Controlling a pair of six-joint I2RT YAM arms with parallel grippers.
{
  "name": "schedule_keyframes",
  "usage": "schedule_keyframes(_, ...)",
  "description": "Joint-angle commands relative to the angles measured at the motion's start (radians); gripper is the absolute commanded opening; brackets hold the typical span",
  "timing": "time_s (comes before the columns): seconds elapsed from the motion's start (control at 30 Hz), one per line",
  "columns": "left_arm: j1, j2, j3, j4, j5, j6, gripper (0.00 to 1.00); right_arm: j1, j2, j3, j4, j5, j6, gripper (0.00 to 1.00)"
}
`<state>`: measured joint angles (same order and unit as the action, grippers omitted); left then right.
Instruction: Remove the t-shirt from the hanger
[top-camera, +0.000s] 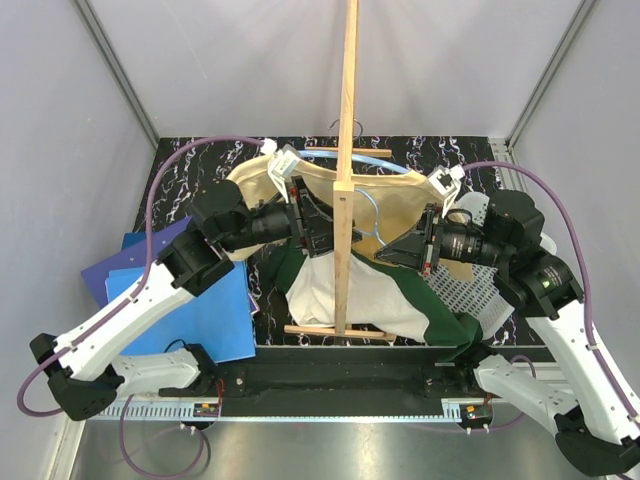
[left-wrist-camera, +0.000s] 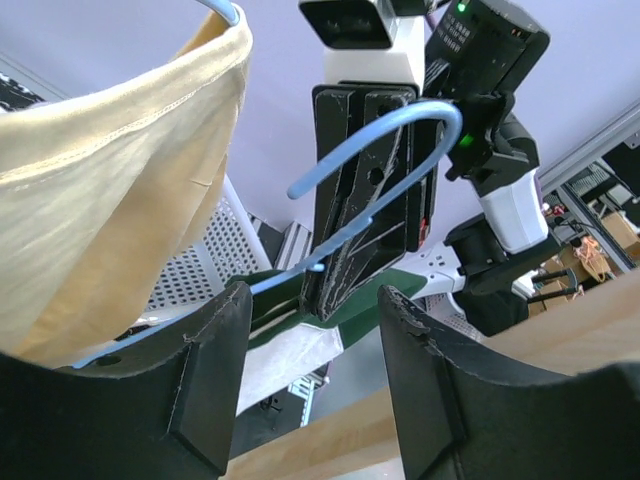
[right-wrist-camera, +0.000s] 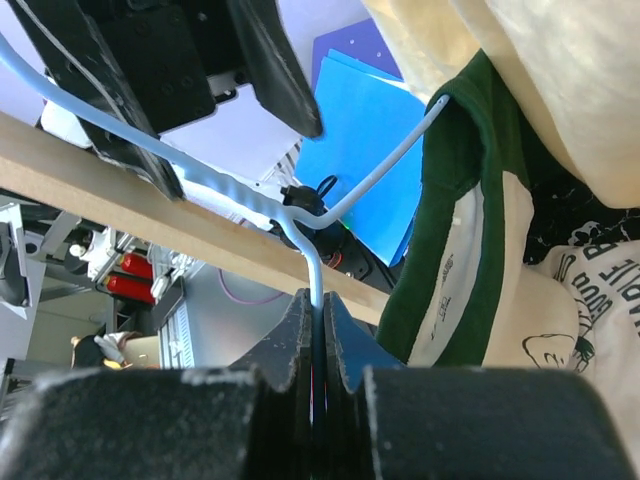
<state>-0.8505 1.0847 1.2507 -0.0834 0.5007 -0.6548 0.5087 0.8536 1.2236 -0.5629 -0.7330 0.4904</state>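
Both arms reach inward toward each other above mid-table. Left gripper (left-wrist-camera: 310, 390) — fingers parted, nothing between them. Right gripper (right-wrist-camera: 318, 330) — fingers pressed together, pinching a thin wire.

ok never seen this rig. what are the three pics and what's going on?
Two robot arms are bolted at the near edge of a table. The top picture looks down from above; the other two come from cameras on each wrist. A wooden stand carries garments: a cream one and a white and green t-shirt, on a light blue wire hanger. The right claw is shut on the hanger's shoulder wire. The left claw is open, facing it and holding nothing. Blue folders lie on the left.
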Motion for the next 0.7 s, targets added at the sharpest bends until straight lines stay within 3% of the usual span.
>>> schedule_keyframes(0.0,-0.033,0.023,0.062,0.08,0.016,0.036,0.57,0.004,0.016,0.059,0.023,-0.058,-0.007,0.0)
schedule_keyframes(0.67,-0.108,0.027,0.056,0.128,-0.182,0.159,0.49,0.005,0.127,0.105,0.077,-0.272,0.011,0.0)
